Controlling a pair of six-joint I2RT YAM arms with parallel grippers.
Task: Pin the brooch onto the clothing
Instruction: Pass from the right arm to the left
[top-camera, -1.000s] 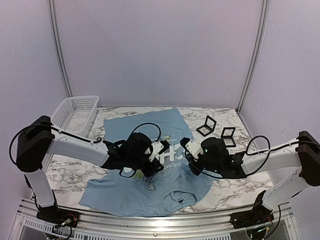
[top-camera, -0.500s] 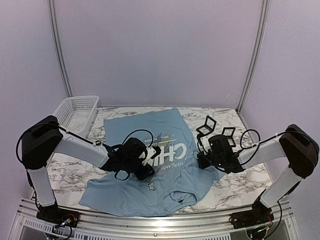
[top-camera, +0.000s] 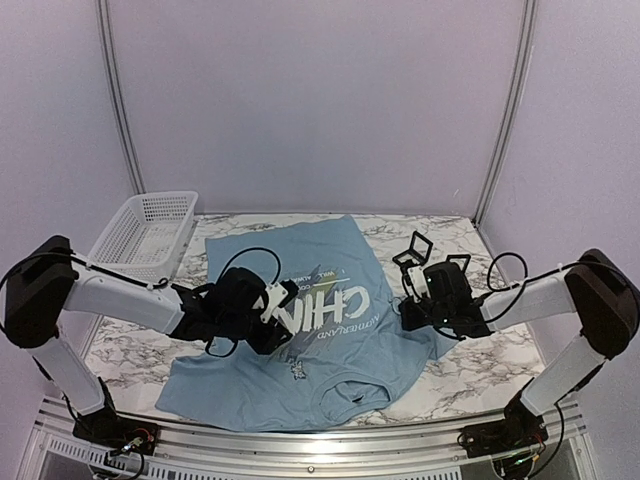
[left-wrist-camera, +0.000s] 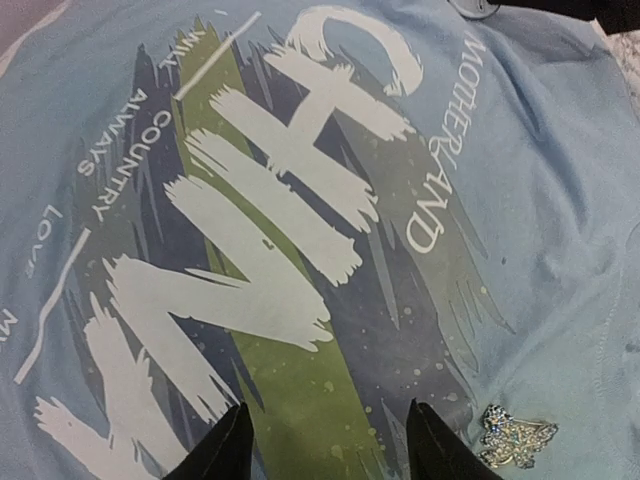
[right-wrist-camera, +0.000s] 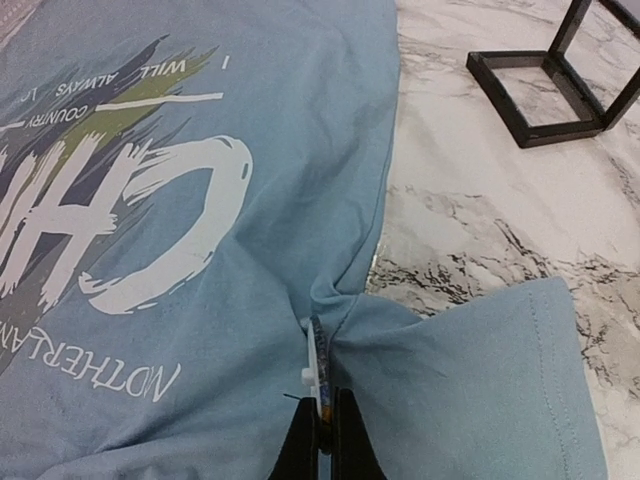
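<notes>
The clothing (top-camera: 290, 300), a light blue T-shirt with white "CHINA" lettering, lies flat on the marble table. My right gripper (right-wrist-camera: 320, 402) is shut on the brooch (right-wrist-camera: 316, 355), a thin disc seen edge-on with a white backing. The brooch is pressed into a bunched fold of the shirt (right-wrist-camera: 200, 120) where the sleeve meets the body. In the top view the right gripper (top-camera: 408, 300) is at the shirt's right edge. My left gripper (left-wrist-camera: 330, 445) is open and empty just above the print (left-wrist-camera: 280, 200); in the top view it (top-camera: 280, 308) is over the shirt's left half.
A sparkly silver ornament (left-wrist-camera: 517, 437) sits on the shirt right of my left fingers, also visible from above (top-camera: 297, 371). Two open black square cases (top-camera: 413, 250) (top-camera: 457, 268) stand behind the right gripper; one shows in the right wrist view (right-wrist-camera: 540, 90). A white mesh basket (top-camera: 150, 230) stands at the back left.
The left gripper has drawn back leftward across the print. The right gripper has moved right, from the lettering to the shirt's right edge by the sleeve.
</notes>
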